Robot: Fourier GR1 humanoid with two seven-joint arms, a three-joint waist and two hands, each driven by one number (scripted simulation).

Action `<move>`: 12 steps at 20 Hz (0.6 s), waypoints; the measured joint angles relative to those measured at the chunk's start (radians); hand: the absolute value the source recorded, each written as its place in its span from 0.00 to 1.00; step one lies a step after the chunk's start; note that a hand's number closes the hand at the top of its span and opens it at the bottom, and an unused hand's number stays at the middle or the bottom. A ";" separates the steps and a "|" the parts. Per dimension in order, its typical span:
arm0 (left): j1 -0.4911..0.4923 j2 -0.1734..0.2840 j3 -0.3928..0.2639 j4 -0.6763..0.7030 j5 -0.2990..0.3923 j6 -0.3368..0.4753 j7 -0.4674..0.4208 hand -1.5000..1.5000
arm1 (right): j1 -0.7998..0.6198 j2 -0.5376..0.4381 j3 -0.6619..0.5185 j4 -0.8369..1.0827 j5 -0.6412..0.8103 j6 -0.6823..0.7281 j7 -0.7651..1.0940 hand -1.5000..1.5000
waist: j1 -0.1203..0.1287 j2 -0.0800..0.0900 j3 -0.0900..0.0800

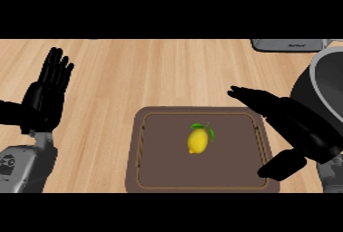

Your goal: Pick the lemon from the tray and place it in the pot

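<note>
So far nothing of the task is done, as I read it from my screen. The lemon (197, 140) lies near the middle of the brown tray (153, 181), stem and green leaf pointing away from me, and nothing is touching it. The tray sits flat on the wooden tabletop (147, 72), straight in front of the robot.

My right robot hand (285, 118) is over the tray's right edge, fingers stretched out straight toward the far side and the thumb hanging down near the tray's front right corner. It is open and holds nothing; it is beside the lemon, with a clear strip of tray between them. My left robot hand (43, 97) is at the left edge of the view, open, fingers up, resting well away from the tray.

The pot (321, 90) stands at the right edge, just beyond the right hand, only partly in view, a dark wall with a pale rim. I cannot see its inside, so I cannot say what is in it.

Everything is still ahead, I judge: bring the right hand over the lemon, close round it, lift, carry it right and let it go in the pot. The pot being so near should keep the carry brief.
</note>
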 measured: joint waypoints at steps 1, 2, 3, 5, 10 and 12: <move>0.009 -0.009 -0.004 0.003 -0.007 -0.002 -0.014 0.50 | -0.013 0.021 0.016 0.012 0.010 0.011 0.027 0.00 | 0.000 0.000 0.000; 0.011 -0.014 -0.003 0.005 -0.009 -0.001 -0.018 0.50 | -0.020 0.046 0.040 0.013 0.025 0.018 0.065 0.00 | 0.000 0.000 0.000; 0.015 -0.012 0.003 -0.001 -0.007 -0.007 -0.012 0.50 | -0.025 0.064 0.051 0.018 0.036 0.028 0.090 0.00 | 0.000 0.000 0.000; 0.014 -0.012 0.012 -0.005 -0.007 -0.012 -0.005 0.50 | -0.037 0.102 0.073 0.058 0.063 0.040 0.114 0.00 | 0.000 0.000 0.000; 0.002 -0.030 0.021 0.002 -0.026 -0.019 -0.003 0.50 | -0.037 0.193 0.098 0.112 0.114 0.073 0.164 0.00 | -0.003 0.000 0.001; 0.013 -0.034 0.029 -0.002 -0.033 -0.029 -0.011 0.50 | -0.030 0.219 0.101 0.142 0.147 0.074 0.143 0.00 | -0.003 0.000 0.001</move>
